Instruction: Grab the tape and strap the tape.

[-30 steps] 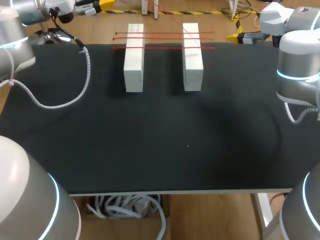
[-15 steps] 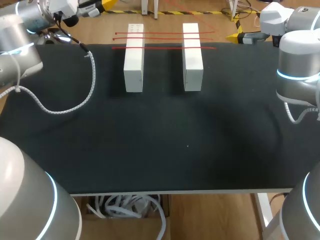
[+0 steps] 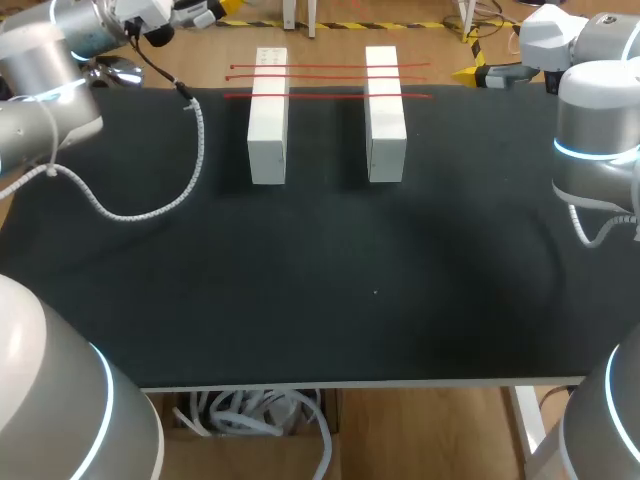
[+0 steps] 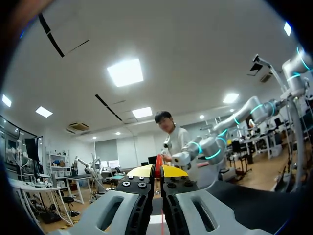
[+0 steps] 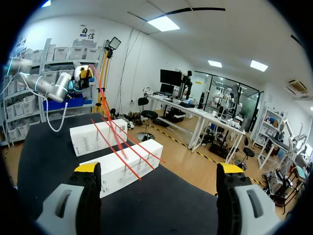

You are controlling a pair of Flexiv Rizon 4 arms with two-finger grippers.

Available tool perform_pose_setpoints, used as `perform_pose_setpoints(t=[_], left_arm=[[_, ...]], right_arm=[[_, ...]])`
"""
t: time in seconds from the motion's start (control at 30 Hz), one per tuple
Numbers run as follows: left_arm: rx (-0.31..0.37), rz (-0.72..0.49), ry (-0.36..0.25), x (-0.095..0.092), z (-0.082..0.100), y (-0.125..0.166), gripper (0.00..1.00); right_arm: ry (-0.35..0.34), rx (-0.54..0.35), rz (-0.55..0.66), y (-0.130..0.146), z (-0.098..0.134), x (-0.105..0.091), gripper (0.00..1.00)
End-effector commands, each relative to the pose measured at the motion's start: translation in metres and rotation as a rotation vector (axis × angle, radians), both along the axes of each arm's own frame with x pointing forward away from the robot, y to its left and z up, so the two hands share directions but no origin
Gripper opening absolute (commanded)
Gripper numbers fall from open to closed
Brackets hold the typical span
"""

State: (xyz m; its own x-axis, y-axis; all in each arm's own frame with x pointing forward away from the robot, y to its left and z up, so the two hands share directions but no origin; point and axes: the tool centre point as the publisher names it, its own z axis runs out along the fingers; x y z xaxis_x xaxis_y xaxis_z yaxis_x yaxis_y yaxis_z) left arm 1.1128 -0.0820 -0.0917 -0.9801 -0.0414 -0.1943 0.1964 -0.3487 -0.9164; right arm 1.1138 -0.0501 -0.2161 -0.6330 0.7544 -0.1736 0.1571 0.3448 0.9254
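- Two long blocks sit on the table (image 3: pixel 320 300), near its 12 o'clock edge: the left block (image 3: pixel 267 120) and the right block (image 3: pixel 385 120).
- Both blocks are white and smooth, with flat sides and sharp corners. They lie side by side with a gap between them, and their long sides run from 12 o'clock to 6 o'clock.
- The table top is flat, black and dull.
- The tape (image 3: pixel 330 96) is red and very thin, like string. It shows as three straight lines that run across the tops of both blocks, from 9 o'clock to 3 o'clock, at the blocks' 12 o'clock ends. The lines stick out a little past each block.
- The left gripper (image 4: pixel 158 171) is just past the table's corner at about 11 o'clock. Its two yellow tips are pinched together on a thin red bit of the tape, one tip on each side.
- A white bumpy hose (image 3: pixel 150 205) hangs from the left arm and curls in a loop on the black top at about 10 o'clock, beside the left block but not touching it.
- The right gripper (image 5: pixel 157 171) is just past the table's corner at about 1 o'clock. Its grey fingers with yellow tips stand wide apart, so it is open. Both white blocks and the red lines lie ahead of it.
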Motion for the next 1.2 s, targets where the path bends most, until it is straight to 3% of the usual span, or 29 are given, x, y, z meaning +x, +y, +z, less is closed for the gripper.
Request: perform_pose_setpoints(t=[0.03, 0.63, 1.2], left_arm=[[-0.005, -0.032, -0.010, 0.011, -0.004, -0.007, 0.00], [-0.017, 0.060, 0.029, 0.003, -0.009, -0.032, 0.00], [0.016, 0.029, 0.030, -0.009, -0.013, -0.035, 0.00]], right_arm=[[0.000, 0.000, 0.000, 0.000, 0.000, 0.000, 1.00], [0.000, 0.000, 0.000, 0.000, 0.000, 0.000, 1.00], [0.000, 0.000, 0.000, 0.000, 0.000, 0.000, 1.00]])
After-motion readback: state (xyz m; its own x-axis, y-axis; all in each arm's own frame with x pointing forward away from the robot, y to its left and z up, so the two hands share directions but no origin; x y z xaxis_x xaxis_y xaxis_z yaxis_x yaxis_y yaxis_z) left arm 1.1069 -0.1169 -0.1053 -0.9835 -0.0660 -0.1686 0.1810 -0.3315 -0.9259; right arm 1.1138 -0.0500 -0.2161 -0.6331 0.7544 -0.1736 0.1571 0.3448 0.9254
